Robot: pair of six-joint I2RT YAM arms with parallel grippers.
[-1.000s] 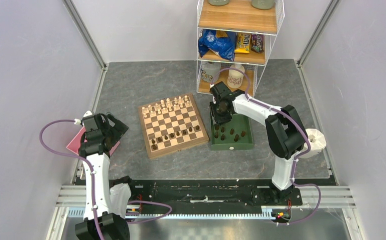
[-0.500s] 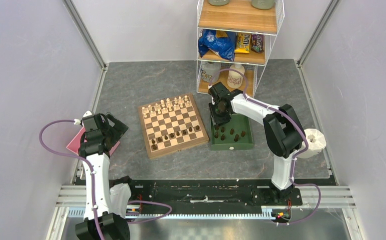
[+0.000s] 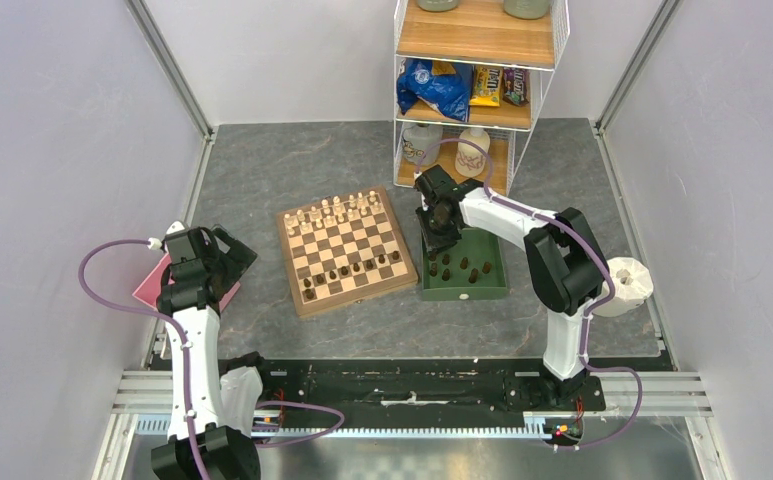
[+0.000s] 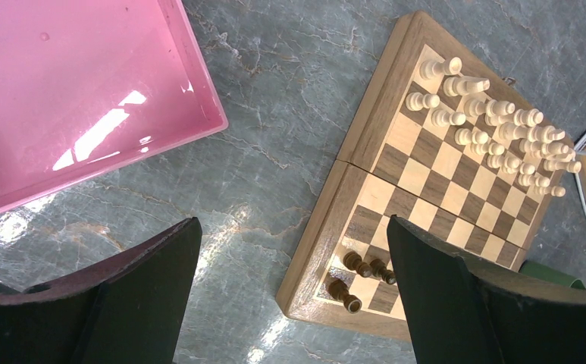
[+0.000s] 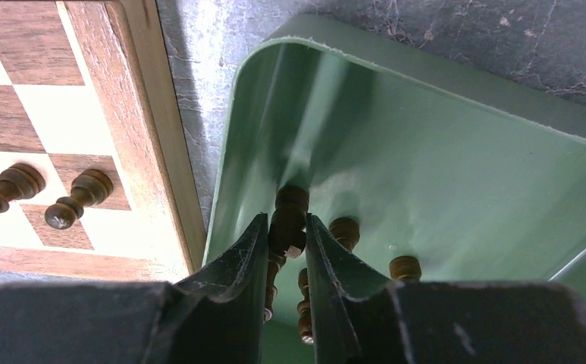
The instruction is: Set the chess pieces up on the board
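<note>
The chessboard (image 3: pixel 345 252) lies mid-table, cream chessmen on its far rows and several dark-brown chess pieces (image 3: pixel 347 270) on its near rows. More dark pieces (image 3: pixel 459 268) stand in the dark-green tray (image 3: pixel 489 285) right of the board. My right gripper (image 3: pixel 436 236) is over the tray's far left corner, shut on a dark-brown chess piece (image 5: pixel 288 221) still standing on the tray floor (image 5: pixel 456 182). My left gripper (image 4: pixel 289 303) is open and empty, above bare table left of the board (image 4: pixel 365 144), with three dark pieces (image 4: pixel 358 269) at its near corner.
A pink tray (image 3: pixel 152 285) lies under the left arm, also in the left wrist view (image 4: pixel 70 91). A wire shelf rack (image 3: pixel 477 80) with snacks and jars stands behind the green tray. A white roll (image 3: pixel 630 283) sits at the right.
My right gripper has stayed nearly in place over the tray, at the piece. The left arm has not moved.
</note>
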